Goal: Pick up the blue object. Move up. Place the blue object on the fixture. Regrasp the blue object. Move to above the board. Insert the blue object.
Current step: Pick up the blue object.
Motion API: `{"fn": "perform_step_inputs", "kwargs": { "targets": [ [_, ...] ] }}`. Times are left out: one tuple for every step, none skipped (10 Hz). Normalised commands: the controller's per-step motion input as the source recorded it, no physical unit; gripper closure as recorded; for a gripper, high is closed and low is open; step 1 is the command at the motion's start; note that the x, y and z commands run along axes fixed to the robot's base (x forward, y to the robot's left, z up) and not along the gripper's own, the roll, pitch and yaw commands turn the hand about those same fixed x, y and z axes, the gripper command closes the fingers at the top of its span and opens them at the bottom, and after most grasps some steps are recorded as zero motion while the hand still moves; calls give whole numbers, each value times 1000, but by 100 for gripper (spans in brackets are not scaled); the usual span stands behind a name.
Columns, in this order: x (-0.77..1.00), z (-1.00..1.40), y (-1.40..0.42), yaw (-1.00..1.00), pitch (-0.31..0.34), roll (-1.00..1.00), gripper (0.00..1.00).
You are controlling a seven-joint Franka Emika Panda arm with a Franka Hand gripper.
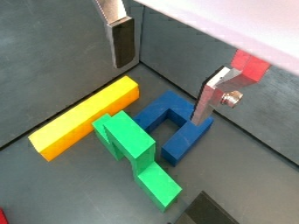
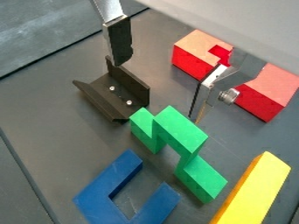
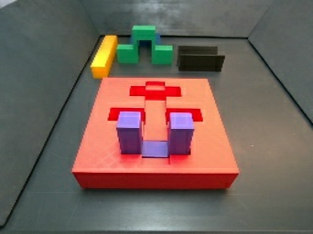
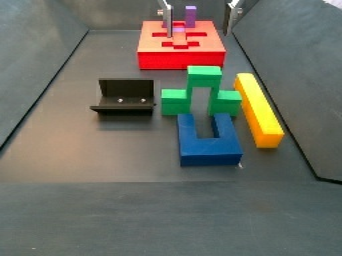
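The blue object (image 4: 210,140) is a dark blue U-shaped block lying flat on the floor. Its open side faces the green block, and it shows in both wrist views (image 1: 176,122) (image 2: 122,194). The fixture (image 4: 123,97) is a small black holder standing left of the green block; it also shows in a wrist view (image 2: 114,94) and a side view (image 3: 202,58). The red board (image 3: 153,128) holds a violet U-block (image 3: 156,132). My gripper (image 1: 160,92) (image 2: 156,90) is open and empty, high above the green and blue blocks. The blue object is hidden in one side view.
A green stepped block (image 4: 201,95) lies beside the blue object, and a yellow bar (image 4: 258,108) lies along their right side. The board (image 4: 182,42) sits at the far end. Dark walls enclose the floor.
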Motion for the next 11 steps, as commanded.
{"fn": "perform_step_inputs", "kwargs": {
  "targets": [
    [0, -20, 0, 0, -3, -13, 0],
    [194, 0, 243, -249, 0, -94, 0],
    [360, 111, 460, -440, 0, -136, 0],
    [349, 0, 443, -314, 0, -31, 0],
    [426, 0, 317, -260, 0, 0, 0],
    [394, -263, 143, -203, 0, 41, 0],
    [266, -500, 66, -120, -57, 14, 0],
    [129, -500, 34, -57, -60, 7, 0],
    [0, -489, 20, 0, -49, 27, 0],
    [0, -389, 69, 0, -34, 0, 0],
    [0, -331, 123, 0, -23, 0, 0]
  ]
}}
